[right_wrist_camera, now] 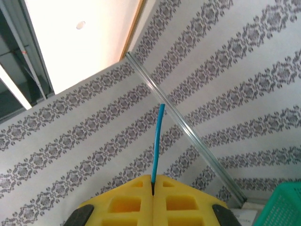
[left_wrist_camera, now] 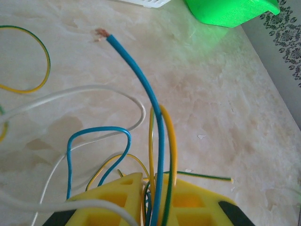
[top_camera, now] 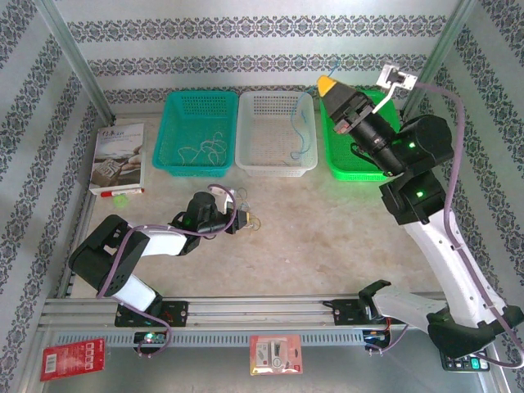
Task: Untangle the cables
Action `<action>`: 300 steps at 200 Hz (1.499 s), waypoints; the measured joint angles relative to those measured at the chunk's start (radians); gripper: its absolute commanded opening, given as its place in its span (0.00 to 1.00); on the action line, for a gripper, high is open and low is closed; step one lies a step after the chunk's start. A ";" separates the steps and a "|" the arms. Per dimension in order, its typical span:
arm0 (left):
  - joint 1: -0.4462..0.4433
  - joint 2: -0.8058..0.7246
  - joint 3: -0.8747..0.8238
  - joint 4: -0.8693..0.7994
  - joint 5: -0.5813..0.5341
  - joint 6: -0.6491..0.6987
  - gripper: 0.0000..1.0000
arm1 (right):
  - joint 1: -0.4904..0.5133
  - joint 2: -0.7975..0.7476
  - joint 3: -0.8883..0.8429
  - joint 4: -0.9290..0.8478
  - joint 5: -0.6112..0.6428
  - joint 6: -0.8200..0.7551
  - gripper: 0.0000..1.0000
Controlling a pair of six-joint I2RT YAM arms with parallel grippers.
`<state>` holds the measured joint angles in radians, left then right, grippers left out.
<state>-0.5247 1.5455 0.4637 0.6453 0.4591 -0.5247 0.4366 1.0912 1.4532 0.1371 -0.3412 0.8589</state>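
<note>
A tangle of thin cables (top_camera: 250, 219) lies on the table's middle left, and my left gripper (top_camera: 238, 219) is shut on it. In the left wrist view the yellow fingers (left_wrist_camera: 117, 197) pinch a blue cable (left_wrist_camera: 141, 80) with a bare copper end, plus yellow and green-yellow strands. A whitish cable (left_wrist_camera: 94, 89) and a yellow-green loop (left_wrist_camera: 42, 47) spread over the tabletop. My right gripper (top_camera: 328, 85) is raised high at the back, shut on another blue cable (right_wrist_camera: 157, 141). That blue cable (top_camera: 301, 131) hangs down into the white basket (top_camera: 274, 168).
A teal basket (top_camera: 196, 168) at the back left holds whitish wires (top_camera: 205, 150). A green basket (top_camera: 352, 168) stands at the back right, under the right arm. A booklet (top_camera: 117, 155) and a red marker (top_camera: 115, 190) lie at the left edge.
</note>
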 measured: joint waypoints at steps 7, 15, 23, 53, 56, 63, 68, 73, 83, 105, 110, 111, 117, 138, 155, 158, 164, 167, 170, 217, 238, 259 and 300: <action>0.000 0.000 0.000 0.000 0.000 0.000 0.14 | -0.009 0.006 0.017 -0.003 -0.001 -0.002 0.00; 0.000 0.000 -0.001 0.000 0.000 0.000 0.14 | -0.018 0.015 0.035 -0.008 -0.002 -0.003 0.00; 0.000 0.000 -0.002 0.000 0.000 0.000 0.15 | -0.031 0.028 0.056 -0.011 -0.006 -0.003 0.00; 0.000 -0.002 -0.002 0.000 0.001 -0.005 0.21 | -0.065 0.079 0.106 -0.024 -0.013 -0.015 0.00; 0.000 -0.003 -0.002 0.000 0.001 -0.006 0.22 | -0.068 0.084 0.108 -0.026 -0.013 -0.017 0.00; 0.000 -0.009 -0.002 -0.001 0.001 -0.007 0.23 | -0.074 0.097 0.110 -0.026 -0.012 -0.024 0.00; 0.000 -0.015 -0.002 -0.001 0.001 -0.008 0.24 | -0.076 0.105 0.111 -0.029 -0.011 -0.028 0.00; 0.000 -0.023 -0.002 -0.001 0.001 -0.010 0.25 | -0.080 0.115 0.111 -0.031 -0.011 -0.033 0.00; 0.000 -0.041 -0.002 -0.001 0.003 -0.011 0.27 | -0.082 0.138 0.111 -0.037 -0.004 -0.047 0.00; 0.000 -0.086 -0.002 -0.001 0.008 -0.019 0.34 | -0.093 0.196 0.110 -0.042 0.013 -0.080 0.00; 0.000 -0.097 -0.002 -0.001 0.009 -0.021 0.36 | -0.095 0.208 0.110 -0.042 0.017 -0.085 0.00; 0.000 -0.098 -0.002 -0.001 0.010 -0.022 0.37 | -0.095 0.212 0.110 -0.042 0.018 -0.087 0.00; 0.000 -0.110 -0.002 -0.002 0.010 -0.025 0.39 | -0.100 0.228 0.110 -0.041 0.020 -0.095 0.00; 0.000 -0.147 -0.002 -0.004 0.014 -0.032 0.51 | -0.119 0.289 0.110 -0.034 0.027 -0.111 0.00; 0.000 -0.173 -0.002 -0.011 0.018 -0.038 0.59 | -0.137 0.343 0.110 -0.021 0.029 -0.118 0.00; 0.000 -0.177 -0.002 -0.012 0.019 -0.035 0.61 | -0.140 0.354 0.111 -0.021 0.028 -0.119 0.00; 0.000 -0.186 -0.002 -0.014 0.020 -0.036 0.64 | -0.146 0.377 0.113 -0.019 0.026 -0.120 0.00; 0.000 -0.190 -0.002 -0.017 0.020 -0.039 0.65 | -0.148 0.387 0.115 -0.019 0.025 -0.121 0.00; 0.000 -0.193 -0.002 -0.019 0.020 -0.039 0.67 | -0.150 0.397 0.117 -0.018 0.025 -0.122 0.00; 0.000 -0.253 -0.002 -0.057 0.016 -0.051 0.83 | -0.173 0.560 0.151 -0.014 -0.005 -0.122 0.00; 0.000 -0.279 -0.002 -0.066 0.009 -0.053 0.84 | -0.173 0.590 0.152 -0.014 -0.014 -0.122 0.00; 0.000 -0.309 -0.001 -0.085 0.002 -0.053 0.85 | -0.173 0.599 0.152 -0.014 -0.019 -0.121 0.00; 0.000 -0.331 0.001 -0.111 -0.011 -0.053 0.86 | -0.173 0.599 0.151 -0.001 -0.020 -0.122 0.00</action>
<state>-0.5247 1.2144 0.4648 0.5339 0.4477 -0.5774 0.2634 1.6897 1.6043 0.1360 -0.3614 0.7372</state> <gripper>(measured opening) 0.858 0.056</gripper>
